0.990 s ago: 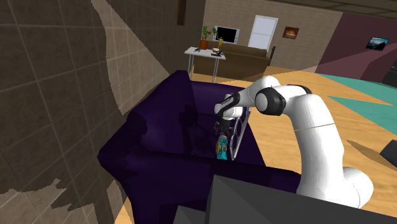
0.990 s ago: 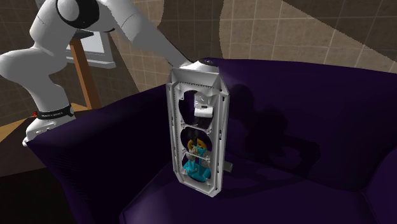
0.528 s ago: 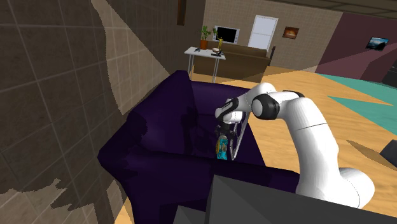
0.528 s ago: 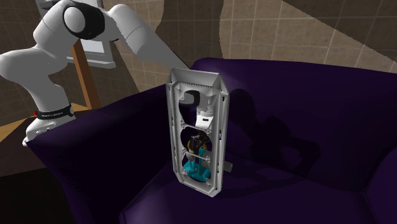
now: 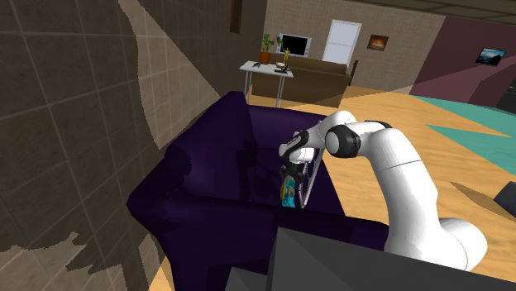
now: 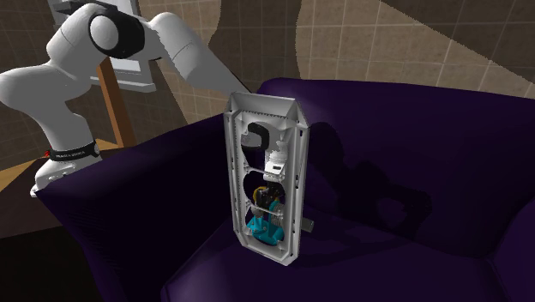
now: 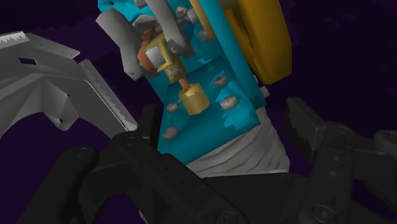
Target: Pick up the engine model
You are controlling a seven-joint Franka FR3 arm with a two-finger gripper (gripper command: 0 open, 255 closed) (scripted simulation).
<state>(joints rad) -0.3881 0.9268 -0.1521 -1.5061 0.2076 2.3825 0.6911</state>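
Tool fingers apart, flanking engine model.

The engine model has grey pipes, a teal block, yellow and orange parts. The sofa is deep purple, the arm white, the gripper black. The shoulder view's wall at nine o'clock is brown, gridded.

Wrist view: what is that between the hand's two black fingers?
The engine model, a teal block with yellow and grey parts, lies between the fingers of the open hand in the wrist view, not yet clasped.
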